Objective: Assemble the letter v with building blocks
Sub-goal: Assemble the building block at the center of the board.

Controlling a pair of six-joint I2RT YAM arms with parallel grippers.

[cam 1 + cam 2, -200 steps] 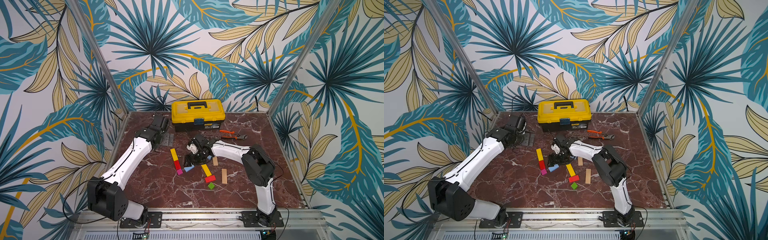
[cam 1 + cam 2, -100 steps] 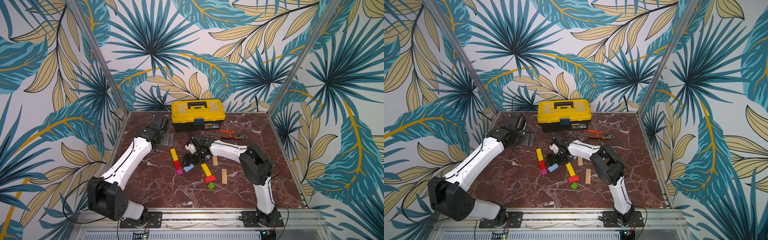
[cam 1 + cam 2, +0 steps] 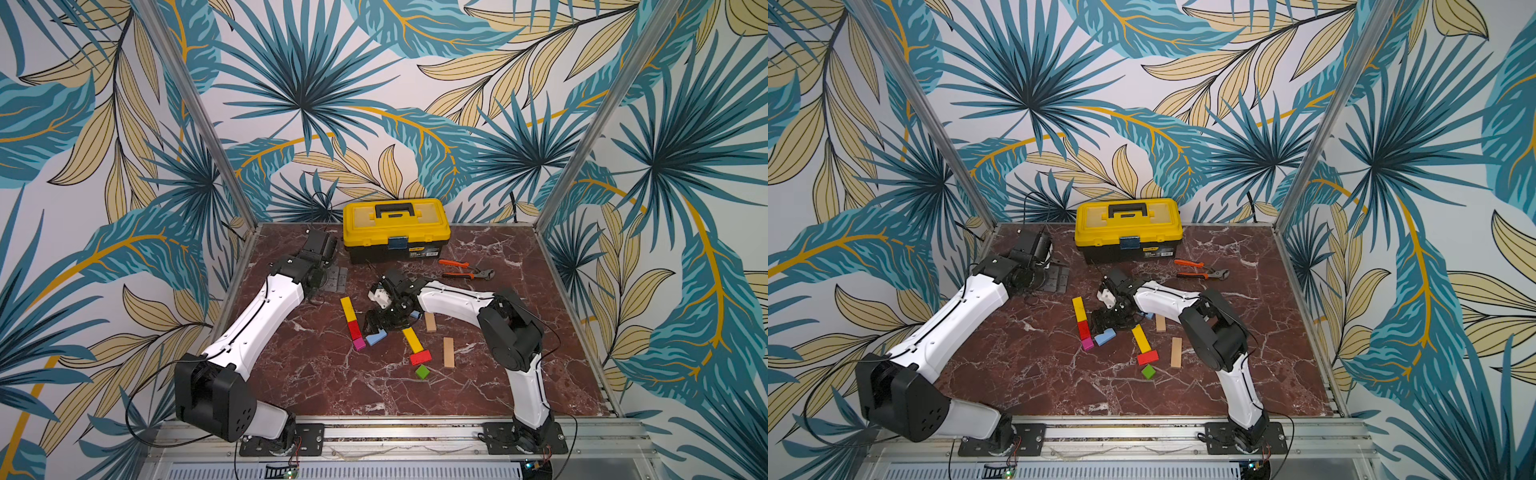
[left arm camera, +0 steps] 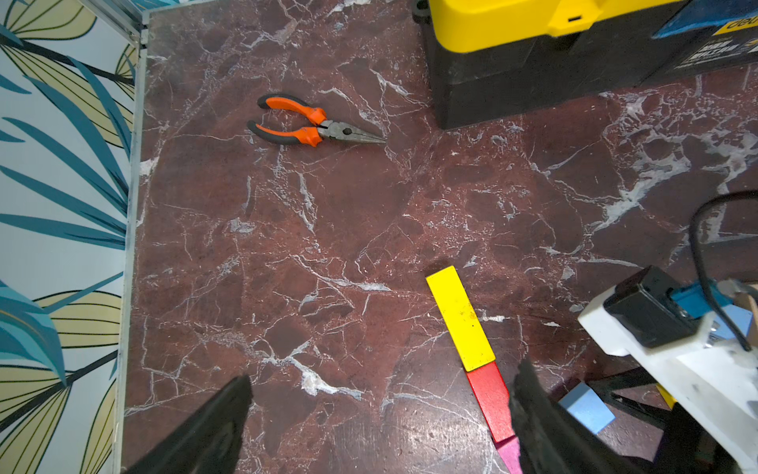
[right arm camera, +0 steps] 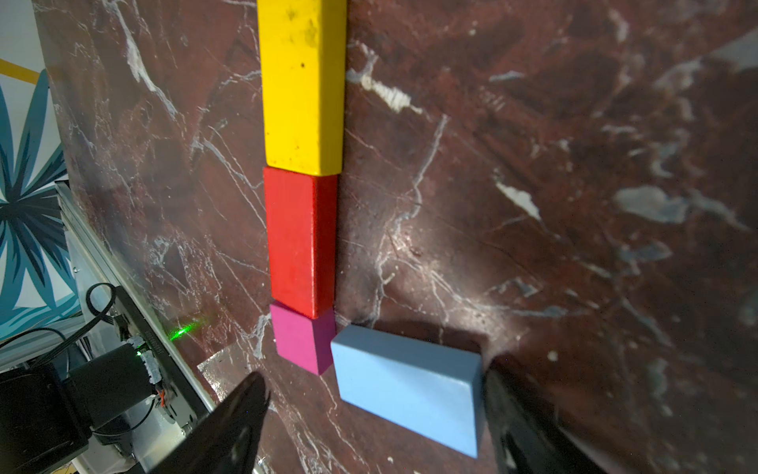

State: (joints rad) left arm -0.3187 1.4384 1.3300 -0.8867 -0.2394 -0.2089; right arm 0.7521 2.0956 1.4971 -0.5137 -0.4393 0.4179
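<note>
1. Ten blocks by my count: two yellow bars [image 3: 348, 308] [image 3: 412, 338], two red blocks [image 3: 354, 329] [image 3: 420, 357], two tan bars [image 3: 430, 322] [image 3: 448, 352], one magenta cube [image 3: 359, 344], one green cube [image 3: 422, 371], one light-blue block [image 3: 375, 338], and a second light-blue block [image 4: 738, 324] half hidden.
2. One yellow, one red and the magenta sit end to end on the tabletop [image 3: 332, 386].
3. My right hand [image 5: 369, 410] straddles the light-blue block, jaws apart.
4. My left hand [image 4: 383, 381] gapes, empty.
</note>
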